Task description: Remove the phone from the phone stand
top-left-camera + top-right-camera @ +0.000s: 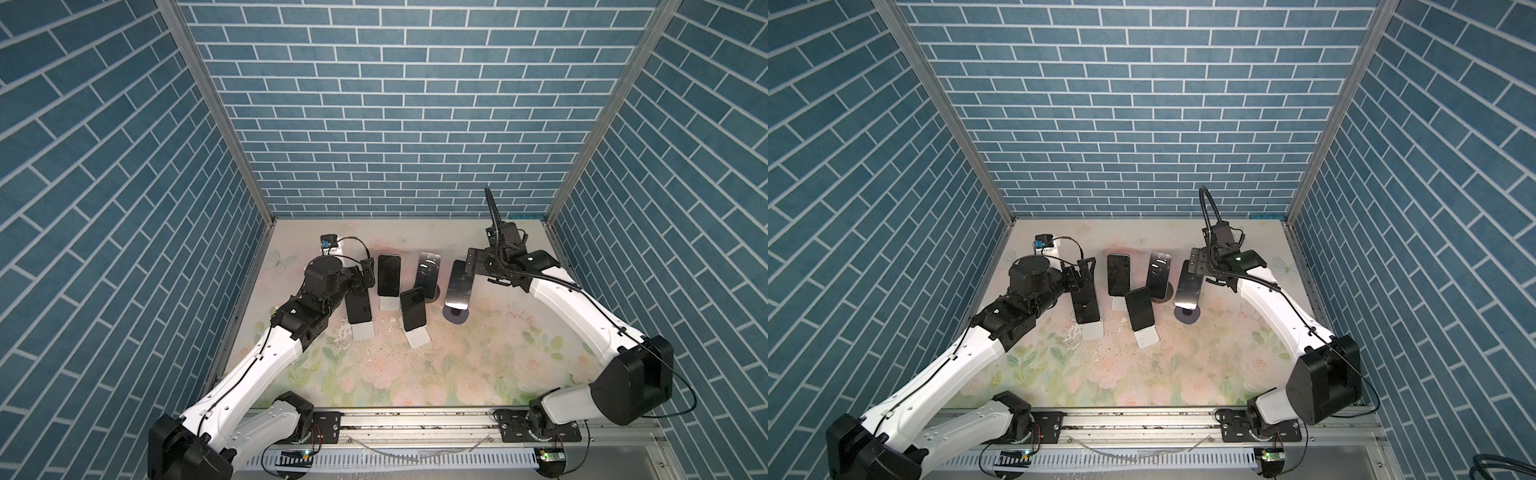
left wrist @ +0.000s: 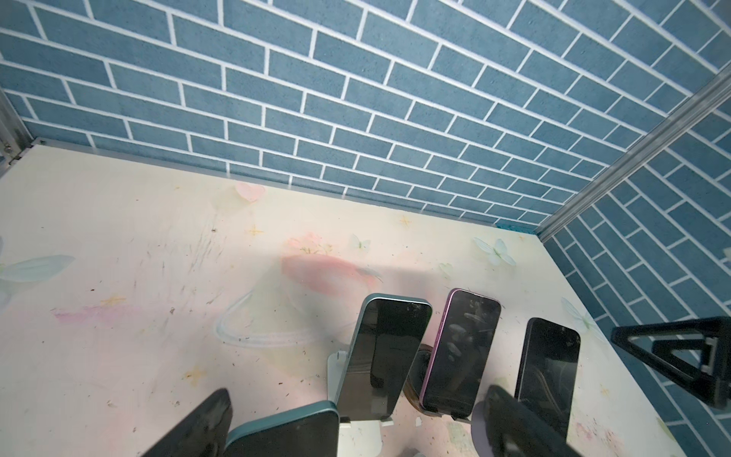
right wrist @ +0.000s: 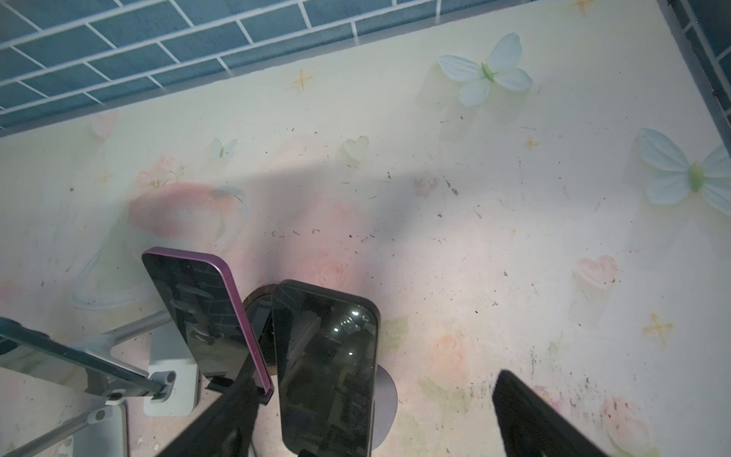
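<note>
Several dark-screened phones lean on stands mid-table in both top views. My left gripper [image 1: 368,271] [image 2: 356,431] is open, its fingers [image 2: 205,427] on either side of the top of the leftmost, teal-edged phone [image 1: 358,305] [image 2: 285,433], which rests on a white stand [image 1: 363,331]. My right gripper [image 1: 471,266] [image 3: 375,423] is also open around the top of the rightmost black phone [image 1: 457,284] [image 3: 328,368], which stands on a round purple-based stand [image 1: 456,316] [image 3: 385,391]. Neither phone is gripped.
Between the two sit a teal phone [image 1: 388,275] on a white stand [image 1: 390,302], a purple phone [image 1: 428,272] on a dark round stand, and a nearer black phone [image 1: 413,309] on a white stand [image 1: 417,337]. Blue brick walls close in three sides.
</note>
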Controlling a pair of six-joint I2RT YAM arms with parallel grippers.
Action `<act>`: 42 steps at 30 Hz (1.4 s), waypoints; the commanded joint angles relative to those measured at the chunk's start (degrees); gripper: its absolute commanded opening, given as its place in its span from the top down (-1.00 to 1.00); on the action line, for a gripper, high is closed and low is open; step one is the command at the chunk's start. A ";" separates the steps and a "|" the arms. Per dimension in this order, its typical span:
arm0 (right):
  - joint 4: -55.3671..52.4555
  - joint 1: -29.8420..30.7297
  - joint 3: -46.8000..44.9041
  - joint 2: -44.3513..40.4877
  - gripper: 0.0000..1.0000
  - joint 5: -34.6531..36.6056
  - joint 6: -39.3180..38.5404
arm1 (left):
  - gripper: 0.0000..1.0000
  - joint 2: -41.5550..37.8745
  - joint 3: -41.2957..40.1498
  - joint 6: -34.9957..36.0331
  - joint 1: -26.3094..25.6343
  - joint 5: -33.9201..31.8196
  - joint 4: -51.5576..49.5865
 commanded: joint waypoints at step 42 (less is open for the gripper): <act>-7.73 7.27 12.59 19.17 -0.91 10.73 13.94 | -0.99 7.20 3.44 7.99 -0.39 6.26 2.17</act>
